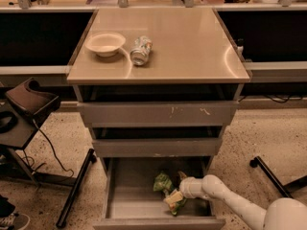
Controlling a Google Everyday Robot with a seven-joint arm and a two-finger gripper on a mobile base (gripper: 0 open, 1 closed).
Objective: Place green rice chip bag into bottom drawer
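Note:
The green rice chip bag [163, 183] lies crinkled inside the open bottom drawer [129, 206], right of its middle, its yellow lower edge toward the front. My gripper [175, 195] reaches into the drawer from the right on the white arm [225, 199] and is at the bag's front right end, touching or overlapping it. The fingers hide part of the bag.
A cream bowl [105, 43] and a silver can [140, 51] lying on its side are on the cabinet top [192, 47]. The two upper drawers [158, 113] are slightly pulled out. A black chair [29, 104] stands at the left, a black base leg [268, 174] at the right.

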